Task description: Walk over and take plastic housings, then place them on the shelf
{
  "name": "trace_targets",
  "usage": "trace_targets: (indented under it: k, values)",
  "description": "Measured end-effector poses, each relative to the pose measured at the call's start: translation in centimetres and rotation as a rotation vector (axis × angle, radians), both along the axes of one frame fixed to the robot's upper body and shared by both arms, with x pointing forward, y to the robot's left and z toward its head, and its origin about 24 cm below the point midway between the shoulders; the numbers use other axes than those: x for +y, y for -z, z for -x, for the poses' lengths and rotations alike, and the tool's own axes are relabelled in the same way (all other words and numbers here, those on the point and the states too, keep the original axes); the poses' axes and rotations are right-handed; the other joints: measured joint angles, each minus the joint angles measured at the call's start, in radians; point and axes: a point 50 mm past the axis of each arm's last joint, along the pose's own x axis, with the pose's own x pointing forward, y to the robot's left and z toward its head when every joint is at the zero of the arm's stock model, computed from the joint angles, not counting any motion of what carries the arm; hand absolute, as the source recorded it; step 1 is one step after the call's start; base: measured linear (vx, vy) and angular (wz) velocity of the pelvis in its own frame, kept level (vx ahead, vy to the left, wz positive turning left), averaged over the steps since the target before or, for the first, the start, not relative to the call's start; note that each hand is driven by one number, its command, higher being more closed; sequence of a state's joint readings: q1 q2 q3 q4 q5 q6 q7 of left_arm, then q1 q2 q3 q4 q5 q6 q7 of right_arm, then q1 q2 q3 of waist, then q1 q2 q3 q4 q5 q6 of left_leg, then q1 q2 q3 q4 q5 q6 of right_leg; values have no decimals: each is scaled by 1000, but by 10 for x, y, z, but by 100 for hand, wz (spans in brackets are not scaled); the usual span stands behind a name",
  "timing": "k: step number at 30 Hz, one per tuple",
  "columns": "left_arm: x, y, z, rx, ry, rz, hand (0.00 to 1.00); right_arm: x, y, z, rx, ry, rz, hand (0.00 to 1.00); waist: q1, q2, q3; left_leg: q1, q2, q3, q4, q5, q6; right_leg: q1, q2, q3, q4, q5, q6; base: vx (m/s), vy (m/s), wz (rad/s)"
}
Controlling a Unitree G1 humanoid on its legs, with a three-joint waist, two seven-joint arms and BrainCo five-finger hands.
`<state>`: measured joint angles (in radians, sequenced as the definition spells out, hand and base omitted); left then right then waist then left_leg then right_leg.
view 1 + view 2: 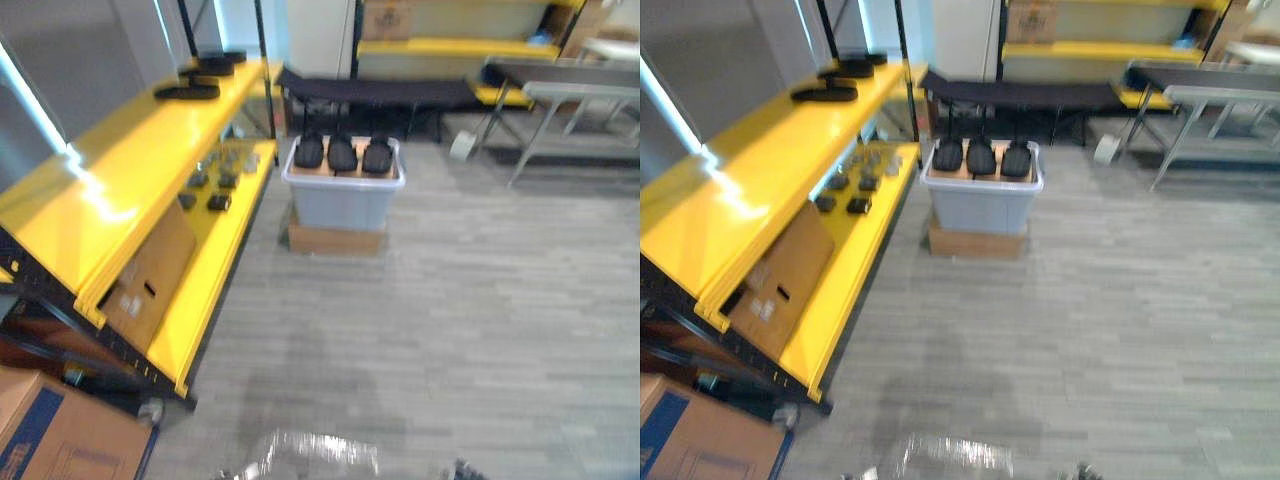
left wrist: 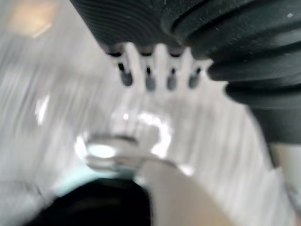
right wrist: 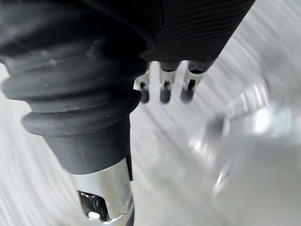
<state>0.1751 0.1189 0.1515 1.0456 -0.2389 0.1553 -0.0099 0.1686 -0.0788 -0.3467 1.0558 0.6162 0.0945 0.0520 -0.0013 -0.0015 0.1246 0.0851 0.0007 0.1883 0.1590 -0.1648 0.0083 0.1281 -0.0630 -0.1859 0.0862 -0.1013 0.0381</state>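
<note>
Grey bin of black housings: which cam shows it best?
Left eye view: the whole grey bin is in frame, three black housings in a row at its top. The right eye view shows nearly the same. The wrist views look past the left hand and right hand at floor.

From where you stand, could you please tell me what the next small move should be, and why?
Probably a step forward toward the grey bin: the three black plastic housings sit on top of it, well ahead across the floor, and the left hand and the right hand both hang open and empty.
</note>
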Motion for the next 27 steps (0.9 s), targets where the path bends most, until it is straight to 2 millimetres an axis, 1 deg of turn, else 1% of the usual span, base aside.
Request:
trace_targets:
  k: [1, 2, 3, 4, 6, 9, 13, 16, 21, 24, 27]
  values:
    - [-4, 1, 0, -3, -7, 9, 0, 6, 1, 0, -4, 13, -20, 0, 8, -3, -4, 3, 3, 30, -32, 17, -4, -4, -7, -15, -30, 16, 12, 33, 44, -40]
    - [-3, 1, 0, -4, -9, 7, 0, 10, 2, -1, -10, 37, -36, 0, 12, 3, -6, 6, 2, 45, -48, 25, -7, -5, -11, -22, -52, 46, 16, 107, 59, -46]
    - [-2, 1, -1, -5, -28, 8, 0, 15, 3, -1, -10, 63, -53, 0, 9, 6, -6, 18, -1, 52, -62, 32, 0, 5, -13, -32, -75, 76, 20, 137, 37, -26]
    - [-2, 1, -1, -7, -49, 12, 0, 15, 3, 0, -8, 71, -55, 0, 8, 5, -3, 31, -3, 55, -73, 36, 2, 18, -12, -32, -83, 80, 23, 164, 29, -12]
    - [-1, 1, -1, -15, -69, 7, 0, 12, 4, 7, 9, 94, -51, 0, 8, 3, -1, 76, -8, 66, -113, 42, 1, 52, -11, -31, -100, 82, 26, 136, 31, -12]
    - [-4, 1, -6, -45, -59, 18, 0, 11, 4, 4, 0, 109, -49, 0, 7, 2, -2, 98, -14, 71, -143, 44, 0, 64, -9, -32, -115, 85, 31, 93, 29, -6]
    - [-6, 1, -12, -63, -61, 32, 0, 15, 3, -7, -27, 108, -61, 0, 6, 4, 3, 119, -17, 73, -170, 47, -4, 66, -9, -35, -116, 86, 33, 53, 24, 0]
    - [-5, 0, -12, -72, -91, 32, 0, 18, 3, -10, -37, 114, -68, 0, 7, -2, 22, 133, -19, 78, -189, 50, -9, 69, -9, -35, -116, 87, 37, -4, 3, -5]
    - [-4, 0, -12, -68, -94, 26, 0, 19, 3, -13, -45, 73, -62, 0, 7, -5, 31, 142, -22, 90, -207, 56, -10, 71, -9, -35, -119, 86, 38, -51, -12, -7]
    - [-4, 0, -12, -64, -95, 23, 0, 20, 3, -14, -57, 49, -67, 0, 6, -7, 32, 148, -27, 88, -237, 77, -8, 65, -9, -37, -123, 86, 38, -47, -21, 1]
    - [-4, 0, -11, -59, -105, 21, 0, 21, 3, -14, -59, 12, -65, 0, 6, -8, 34, 155, -28, 87, -237, 79, -8, 69, -10, -39, -125, 86, 38, -47, -20, 1]
